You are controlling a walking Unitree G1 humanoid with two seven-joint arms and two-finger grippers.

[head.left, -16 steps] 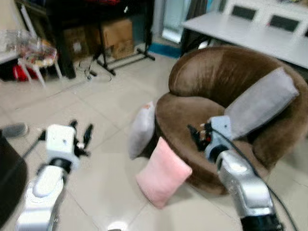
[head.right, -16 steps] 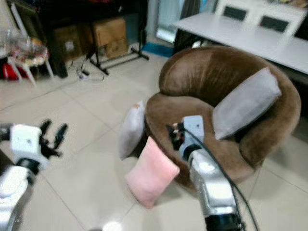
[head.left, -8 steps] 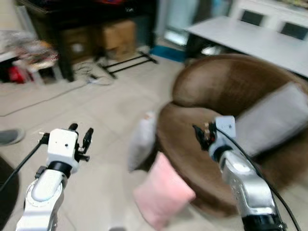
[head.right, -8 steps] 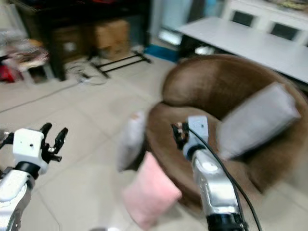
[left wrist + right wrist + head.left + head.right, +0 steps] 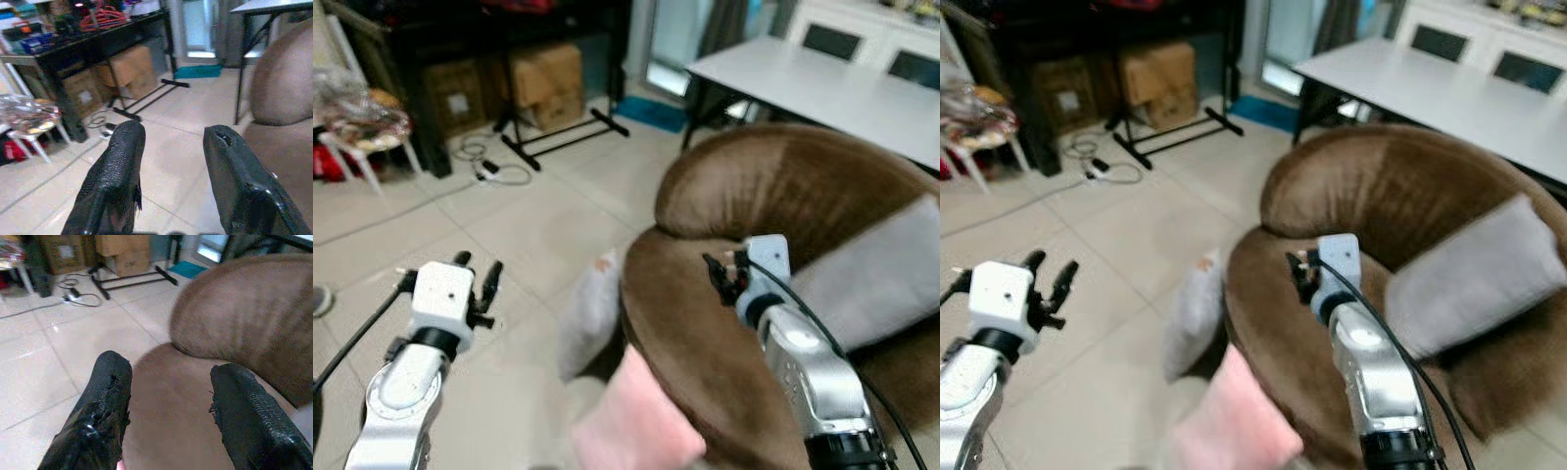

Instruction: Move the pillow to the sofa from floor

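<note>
A pink pillow [image 5: 634, 423] leans against the front of the round brown sofa [image 5: 759, 196], low in the eye views. A grey-white pillow [image 5: 590, 313] stands on the floor against the sofa's left side. Another grey pillow [image 5: 881, 269] rests on the sofa seat against its back. My left gripper [image 5: 478, 279] is open, held over the tiled floor left of the pillows. My right gripper [image 5: 722, 277] is open too, hovering above the sofa seat; its black fingers [image 5: 108, 406] frame the brown seat in the right wrist view.
A white table [image 5: 822, 83] stands behind the sofa. Cardboard boxes [image 5: 548, 83], a black stand [image 5: 558, 132] and cables [image 5: 494, 171] lie at the back left under a dark shelf. A small stool [image 5: 357, 127] with clutter is far left. Open tiled floor [image 5: 509, 225] lies ahead on the left.
The camera has moved closer and lower toward the sofa, so the pillows sit lower in view. Both grippers keep about the same pose and stay open.
</note>
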